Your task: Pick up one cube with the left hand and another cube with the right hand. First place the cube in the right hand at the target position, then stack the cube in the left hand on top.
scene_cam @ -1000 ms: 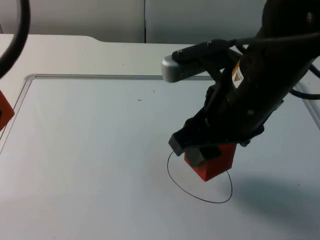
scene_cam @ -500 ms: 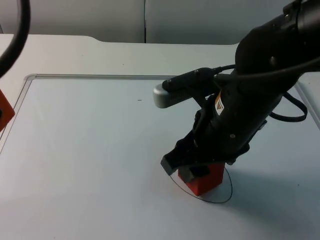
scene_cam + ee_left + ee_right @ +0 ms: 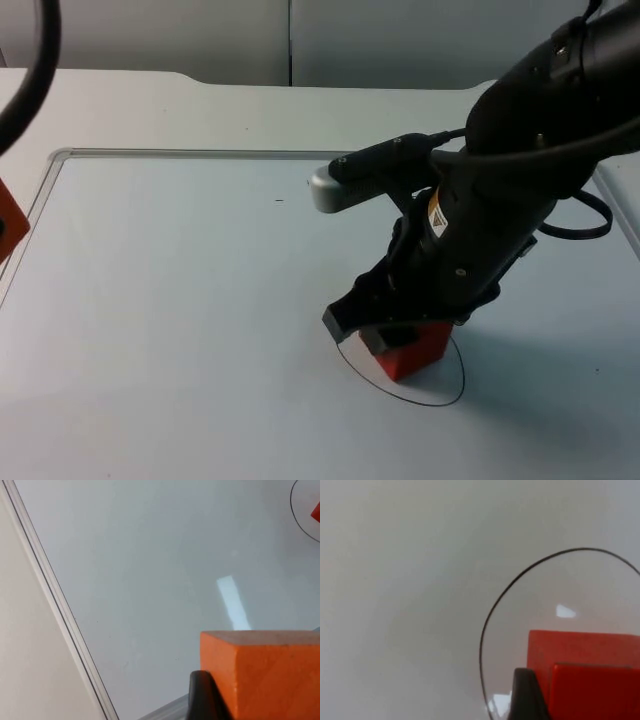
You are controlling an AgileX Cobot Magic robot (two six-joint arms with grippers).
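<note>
A red cube (image 3: 412, 353) sits low inside the thin black target circle (image 3: 440, 398) on the white table, with my right gripper (image 3: 385, 338) shut on it. The right wrist view has the same red cube (image 3: 585, 672) within the circle line (image 3: 492, 615), a black fingertip (image 3: 525, 695) against its side. At the table's far left edge my left gripper holds an orange cube (image 3: 8, 222), and the left wrist view has that orange cube (image 3: 265, 675) up close beside a black fingertip (image 3: 205, 697), held above the table.
A raised rim (image 3: 200, 153) frames the white work surface, with a grey partition wall (image 3: 300, 40) behind. The rim's left strip (image 3: 55, 610) runs below the left gripper. The right arm's bulk (image 3: 500, 200) stands over the table's right half.
The right arm has come down and slightly left with the red cube, bringing it from above the circle's upper edge down into the circle. The left arm has not moved.
</note>
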